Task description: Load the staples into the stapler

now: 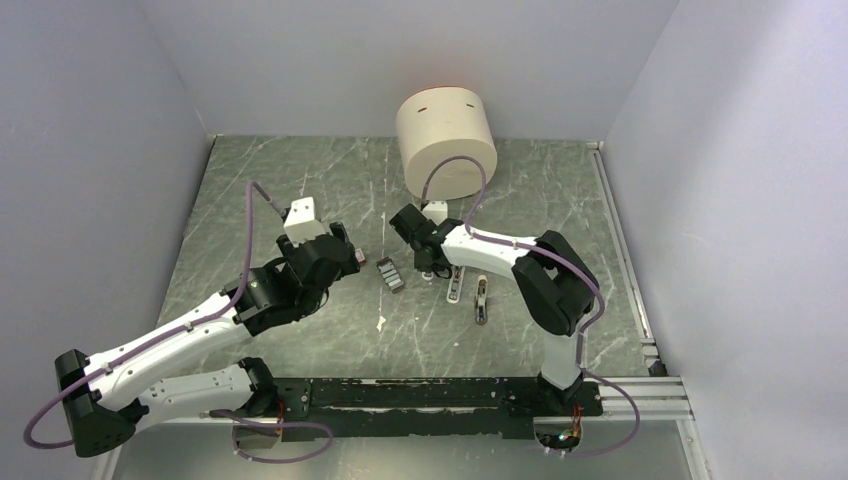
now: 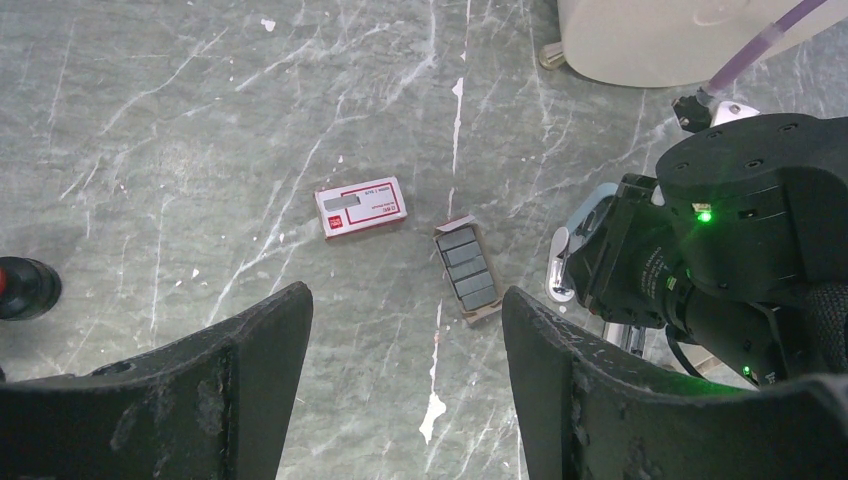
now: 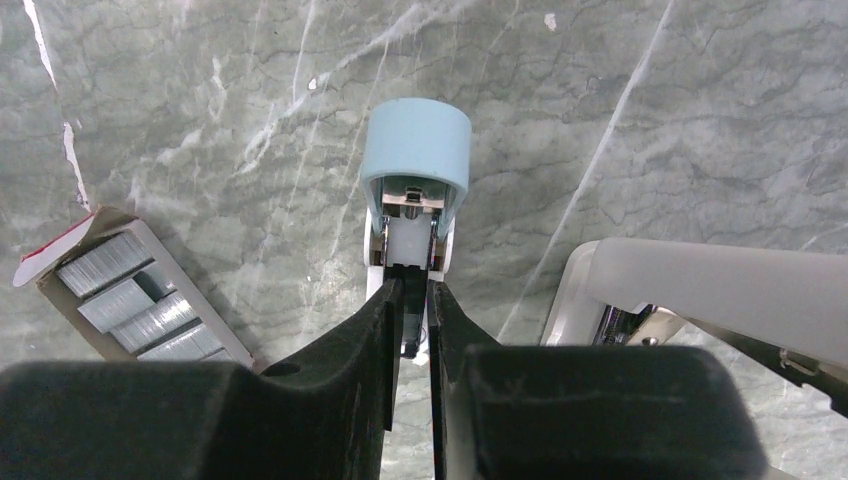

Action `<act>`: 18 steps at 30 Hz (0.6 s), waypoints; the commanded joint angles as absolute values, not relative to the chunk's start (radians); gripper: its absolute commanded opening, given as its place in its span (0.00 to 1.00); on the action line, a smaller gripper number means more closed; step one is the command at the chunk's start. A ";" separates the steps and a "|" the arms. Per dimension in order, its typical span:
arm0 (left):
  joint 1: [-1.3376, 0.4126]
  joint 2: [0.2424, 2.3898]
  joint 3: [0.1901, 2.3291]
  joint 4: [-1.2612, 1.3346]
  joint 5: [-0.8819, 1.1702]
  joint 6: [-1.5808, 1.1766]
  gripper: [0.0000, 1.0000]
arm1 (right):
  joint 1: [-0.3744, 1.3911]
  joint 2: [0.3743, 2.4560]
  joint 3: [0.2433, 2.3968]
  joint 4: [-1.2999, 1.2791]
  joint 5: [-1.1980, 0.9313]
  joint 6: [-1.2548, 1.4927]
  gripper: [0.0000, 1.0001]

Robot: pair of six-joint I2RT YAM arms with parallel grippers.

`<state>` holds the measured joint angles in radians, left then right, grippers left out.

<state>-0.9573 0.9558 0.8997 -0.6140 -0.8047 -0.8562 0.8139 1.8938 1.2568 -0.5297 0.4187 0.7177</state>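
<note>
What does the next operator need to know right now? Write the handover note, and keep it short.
Left gripper: open, empty, hovering over the table near the red-and-white box.
Right gripper: shut, pinching the near end of the pale blue piece.
Staples: grey blocks in a row, in their open box, between the two grippers.
Stapler: the pale blue piece, between the right gripper's fingers.
Done: the staples' box is open.
Left: none are in the stapler yet. A block likely has to be picked up and fed into its rail.
</note>
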 commanded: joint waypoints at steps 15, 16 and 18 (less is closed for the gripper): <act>-0.951 0.928 0.913 -0.612 -0.810 -0.860 0.74 | 0.822 1.747 1.283 -0.472 0.359 0.628 0.33; -0.951 0.923 0.917 -0.618 -0.816 -0.859 0.74 | 0.824 1.746 1.280 -0.454 0.330 0.607 0.34; -0.951 0.914 0.932 -0.627 -0.825 -0.855 0.74 | 0.836 1.750 1.279 -0.420 0.270 0.567 0.37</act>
<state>-0.9573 0.9432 0.9001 -0.6182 -0.8051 -0.8566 0.8154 1.7645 1.2675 -0.4995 0.3725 0.6563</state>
